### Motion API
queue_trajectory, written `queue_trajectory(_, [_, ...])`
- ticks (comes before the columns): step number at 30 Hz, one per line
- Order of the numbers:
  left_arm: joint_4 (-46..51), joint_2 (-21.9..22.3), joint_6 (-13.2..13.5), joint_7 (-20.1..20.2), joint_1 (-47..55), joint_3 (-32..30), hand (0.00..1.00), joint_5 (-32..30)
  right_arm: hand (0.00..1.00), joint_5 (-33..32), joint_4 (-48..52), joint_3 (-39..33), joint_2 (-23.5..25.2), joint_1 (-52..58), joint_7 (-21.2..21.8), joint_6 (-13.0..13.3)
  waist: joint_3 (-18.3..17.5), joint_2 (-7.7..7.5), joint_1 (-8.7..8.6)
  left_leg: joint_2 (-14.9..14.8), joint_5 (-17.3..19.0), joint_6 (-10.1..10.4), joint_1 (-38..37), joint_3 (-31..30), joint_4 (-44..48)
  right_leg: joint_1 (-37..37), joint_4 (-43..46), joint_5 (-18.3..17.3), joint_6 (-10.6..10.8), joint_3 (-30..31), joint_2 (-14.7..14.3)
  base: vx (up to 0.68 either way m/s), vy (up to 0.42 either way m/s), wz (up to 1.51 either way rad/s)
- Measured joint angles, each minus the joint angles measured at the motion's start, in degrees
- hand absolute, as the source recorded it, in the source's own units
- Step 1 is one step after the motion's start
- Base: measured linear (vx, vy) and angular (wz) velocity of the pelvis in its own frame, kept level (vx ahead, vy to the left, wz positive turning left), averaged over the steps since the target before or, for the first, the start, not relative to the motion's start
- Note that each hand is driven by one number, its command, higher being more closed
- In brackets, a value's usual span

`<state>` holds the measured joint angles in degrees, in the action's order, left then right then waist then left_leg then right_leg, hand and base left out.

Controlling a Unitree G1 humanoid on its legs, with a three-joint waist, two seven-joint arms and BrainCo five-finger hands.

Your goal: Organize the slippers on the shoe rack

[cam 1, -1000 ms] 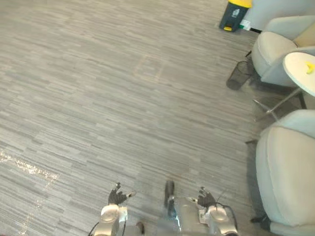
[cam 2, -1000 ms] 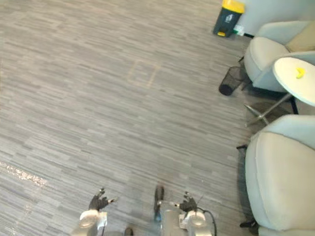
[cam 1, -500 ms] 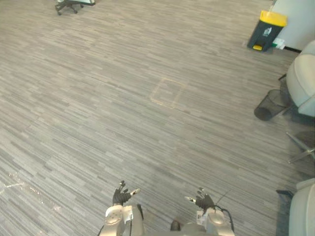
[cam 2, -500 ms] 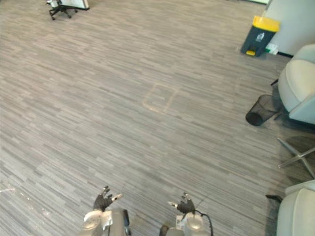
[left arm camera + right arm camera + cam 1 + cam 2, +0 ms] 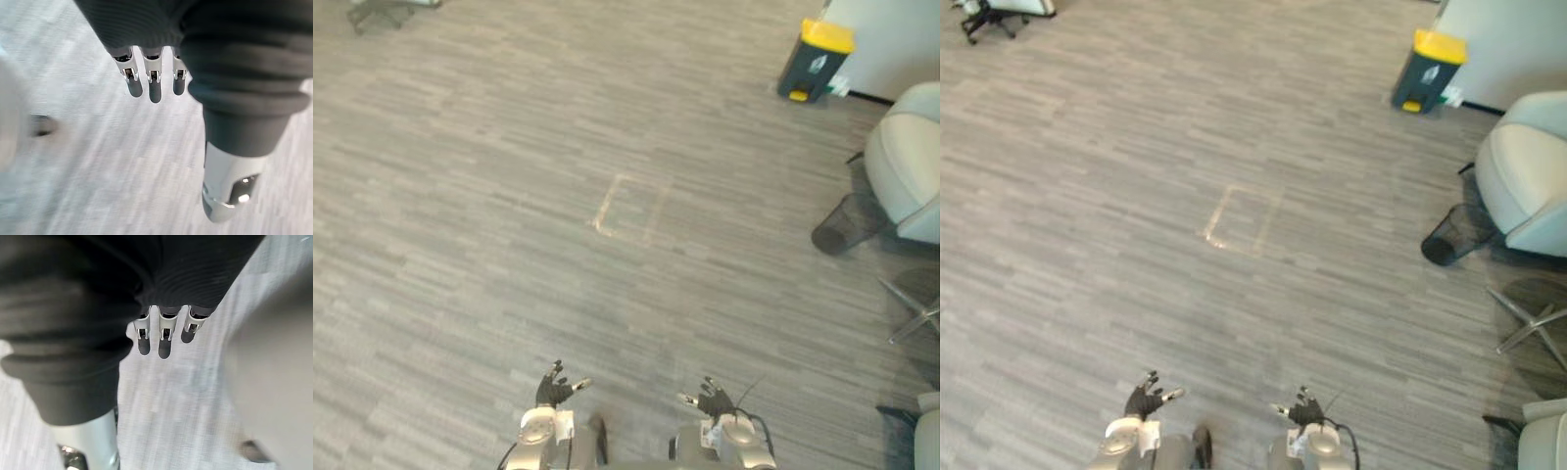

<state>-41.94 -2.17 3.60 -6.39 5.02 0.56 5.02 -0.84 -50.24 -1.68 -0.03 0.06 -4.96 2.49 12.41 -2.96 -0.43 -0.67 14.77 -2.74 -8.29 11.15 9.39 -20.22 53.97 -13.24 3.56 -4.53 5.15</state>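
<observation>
My left hand (image 5: pixel 551 391) hangs low at the bottom of the head views with its fingers spread and relaxed, holding nothing. My right hand (image 5: pixel 713 399) hangs beside it, likewise open and empty. In the left wrist view the straight fingers (image 5: pixel 154 89) and thumb (image 5: pixel 230 186) point at bare grey floor. The right wrist view shows the same: straight fingers (image 5: pixel 164 340) over the floor. Grey wood-patterned floor (image 5: pixel 509 196) lies ahead of me.
A dark bin with a yellow lid (image 5: pixel 814 62) stands at the far right by a wall. A pale armchair (image 5: pixel 906 176) and a black mesh wastebasket (image 5: pixel 843 222) sit at the right edge. An office chair base (image 5: pixel 989 14) shows far left. A faint square outline (image 5: pixel 631 209) marks the floor.
The camera has swung left: the armchairs and round side table have slid out to the right, and open floor now lies ahead. Both hands stay low and open.
</observation>
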Motion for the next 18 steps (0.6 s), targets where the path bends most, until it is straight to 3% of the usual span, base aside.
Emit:
queue_trajectory(1, [0.0,0.1,0.0,0.0,-0.2,0.1,0.00,0.0,0.00,0.5,0.0,-0.1,-0.3,0.0,0.0,0.4,0.1,0.08,-0.69,-0.9,0.7,0.0,-2.8,-0.6,-1.1,-1.1,-11.9,0.4,-0.6,-1.8,-1.8,0.52,-0.069,0.32])
queue_trajectory(2, [-0.1,0.1,0.0,0.0,-0.3,0.2,0.00,0.0,0.00,0.7,0.0,-0.1,-0.3,0.1,-0.1,0.4,0.0,-0.04,-0.79,-1.0,0.7,-0.1,-3.6,-0.9,-1.6,-1.2,-17.1,1.3,-0.8,-1.9,-2.4,0.54,-0.104,0.40])
queue_trajectory(3, [-0.2,0.0,0.0,0.1,-0.9,0.4,0.00,0.0,0.00,0.8,-0.1,-0.2,-0.6,0.0,-0.1,0.4,-0.1,-0.40,-0.98,-1.0,0.8,-0.1,-4.8,-1.3,-2.8,-0.8,-28.7,4.9,-0.9,-1.7,-2.9,0.56,-0.144,0.61])
queue_trajectory(4, [-0.3,0.0,0.1,0.1,-1.1,0.6,0.00,0.0,0.00,0.8,-0.5,-0.4,-0.8,0.5,-0.1,0.2,-0.3,-1.11,-1.13,-0.2,1.5,1.1,-7.1,-3.0,-4.6,-0.4,-41.4,11.0,-0.5,-1.1,-2.7,0.71,-0.192,0.84])
queue_trajectory(5, [-1.0,0.4,0.2,0.1,-1.8,0.6,0.00,-0.2,0.00,0.9,-0.8,-0.4,-1.9,0.8,-0.1,-0.1,-0.5,-0.78,-2.32,-0.6,2.7,2.7,-9.5,-5.6,-5.3,0.4,-41.0,19.6,-3.7,-0.8,-3.2,0.62,-0.168,0.69])
queue_trajectory(6, [-2.3,0.9,0.2,0.1,-2.1,0.5,0.00,-0.3,0.00,0.9,-0.9,-0.5,-2.5,0.4,0.0,-0.4,-0.7,1.40,-2.13,-2.2,2.6,2.8,-9.8,-6.9,-4.9,-0.2,-38.4,17.7,-4.8,-0.9,-4.3,0.74,-0.212,0.38])
queue_trajectory(7, [-2.9,1.0,0.2,0.3,-2.1,0.6,0.00,-0.4,0.00,0.9,-0.6,-1.5,-2.7,0.0,-0.1,-0.4,-0.8,2.80,-2.30,-3.6,1.5,4.5,-9.3,-8.2,-2.0,-0.6,-34.6,15.0,-6.1,-2.1,-4.7,0.48,-0.143,0.09])
queue_trajectory(8, [-3.0,1.2,0.2,0.3,-2.1,0.6,0.00,-0.4,0.00,0.9,-0.6,-2.0,-2.6,0.0,0.0,-0.4,-0.9,3.08,-2.40,-3.8,1.2,5.0,-8.8,-8.8,-0.4,-0.5,-33.4,13.8,-6.5,-2.5,-4.7,0.69,-0.232,0.18])
queue_trajectory(9, [-3.0,1.4,0.1,0.3,-2.0,0.5,0.00,-0.5,0.00,0.9,-0.2,-3.2,-2.4,0.3,-0.1,-0.4,-0.9,3.79,-2.90,-4.6,0.1,6.9,-6.7,-10.2,7.3,1.4,-32.0,10.4,-7.0,-3.7,-5.2,0.33,-0.118,0.20])
queue_trajectory(10, [-2.9,1.4,0.1,0.4,-2.0,0.3,0.00,-0.5,0.00,0.8,0.1,-3.2,-2.4,0.6,-0.1,-0.4,-0.8,3.97,-2.91,-5.2,-0.7,8.3,-5.3,-10.3,11.9,2.8,-32.1,9.4,-7.2,-4.2,-5.5,0.67,-0.230,0.28])
queue_trajectory(11, [-2.2,1.9,0.0,0.4,-2.0,-0.7,0.00,-0.5,0.00,0.8,1.3,-2.6,-2.4,1.4,-0.2,-0.6,-0.6,4.37,-2.83,-6.9,-5.5,12.1,-0.4,-10.1,26.1,6.9,-33.5,7.6,-7.7,-4.4,-6.5,0.54,-0.142,0.03])
queue_trajectory(12, [-0.7,2.5,0.1,0.4,-0.9,-2.2,0.00,-0.5,0.00,0.7,3.0,-1.8,-2.0,2.2,-0.2,-0.8,-0.4,4.83,-2.13,-10.0,-8.0,13.1,5.8,-8.7,41.2,11.9,-36.0,5.9,-8.7,-3.8,-8.2,0.65,-0.154,-0.06])
queue_trajectory(13, [-0.3,2.6,0.1,0.4,-0.7,-2.5,0.00,-0.5,0.00,0.7,3.2,-1.7,-1.9,2.3,-0.2,-0.8,-0.4,4.90,-2.03,-10.9,-6.8,12.6,7.1,-7.9,44.2,13.1,-36.6,5.6,-8.9,-3.6,-8.5,0.52,-0.067,-0.38])
queue_trajectory(14, [0.7,2.9,0.0,0.4,0.0,-3.0,0.00,-0.5,0.00,0.7,3.4,-1.5,-0.5,2.5,-0.2,-0.8,-0.4,4.64,-0.86,-13.0,-3.2,10.7,11.8,-4.5,50.2,17.7,-38.8,4.4,-9.5,-2.1,-9.2,0.50,-0.055,-0.47])
queue_trajectory(15, [0.9,3.0,0.0,0.6,0.4,-2.8,0.00,-0.5,0.00,0.7,3.4,-1.4,0.1,2.6,-0.2,-0.9,-0.5,4.09,-0.21,-13.2,-1.7,9.6,14.2,-2.5,50.1,20.2,-40.5,3.9,-9.4,-0.7,-9.1,0.59,-0.034,-0.74])
queue_trajectory(17, [0.9,3.3,0.0,0.9,1.4,-3.0,0.00,-0.5,0.00,0.6,2.8,-1.1,0.6,2.1,-0.2,-0.9,-0.7,3.68,0.94,-11.9,1.3,7.3,20.3,-0.2,40.2,25.8,-44.5,3.9,-8.7,3.0,-7.9,0.59,0.084,-0.87])
queue_trajectory(18, [1.0,3.3,0.0,1.0,1.6,-3.1,0.00,-0.4,0.00,0.6,2.2,-1.1,1.1,1.8,-0.2,-0.9,-0.5,3.49,1.27,-10.6,1.5,7.5,21.6,-0.5,33.2,27.3,-45.5,3.8,-8.4,4.3,-7.0,0.40,0.119,-0.64])
